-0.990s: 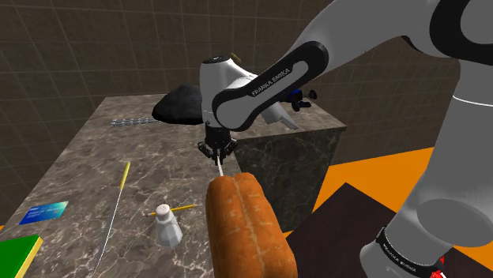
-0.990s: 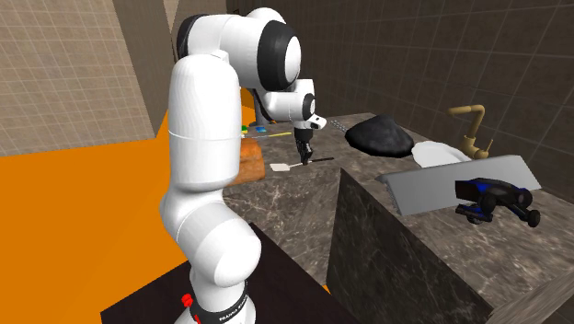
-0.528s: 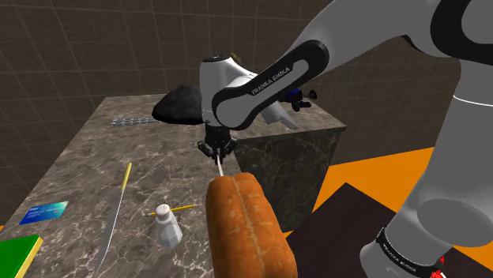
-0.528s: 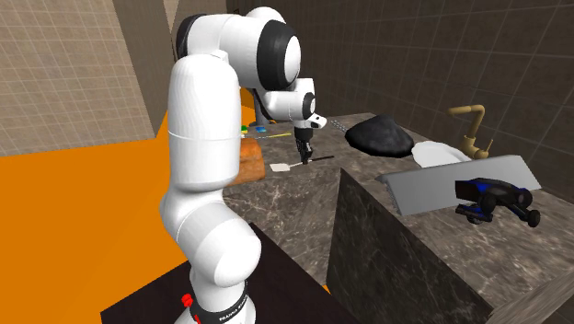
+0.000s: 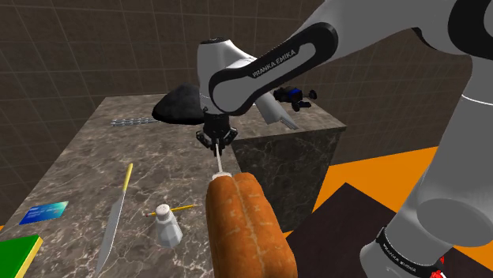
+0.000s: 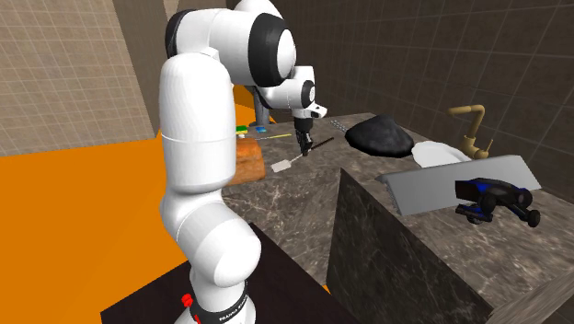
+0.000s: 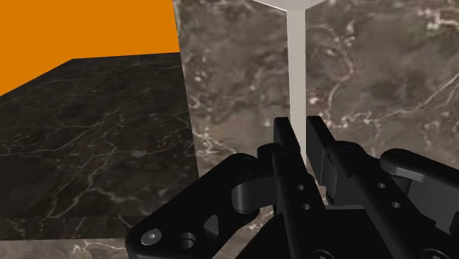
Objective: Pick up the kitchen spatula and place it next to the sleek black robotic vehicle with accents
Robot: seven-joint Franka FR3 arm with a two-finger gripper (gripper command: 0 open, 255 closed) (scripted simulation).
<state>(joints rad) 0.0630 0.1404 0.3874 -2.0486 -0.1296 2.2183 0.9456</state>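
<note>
Jaws are clamped on the pale shaft of the spatula (image 7: 296, 81), 1 black finger pressed to each side of it. In the second exterior view the spatula (image 6: 285, 166) hangs tilted over the marble counter (image 6: 304, 207), its white blade low and just beside the bread loaf (image 6: 248, 158), its dark end raised past the jaws. Whether the blade touches the counter cannot be told. In the shoulder view the spatula's shaft (image 5: 219, 158) runs down from the jaws and the blade passes behind the far end of the bread loaf (image 5: 245, 229).

The black robotic vehicle (image 6: 492, 198), with blue accents, sits far along the counter at the second exterior view's right, just beside a grey sloped panel (image 6: 441, 184), well apart from the spatula. A black rounded lump (image 6: 379, 136) lies farther back on the counter.

At the shoulder view's left lie a knife (image 5: 114, 221), a salt shaker (image 5: 166, 225), a blue card (image 5: 43, 212) and a green book (image 5: 16, 254).
</note>
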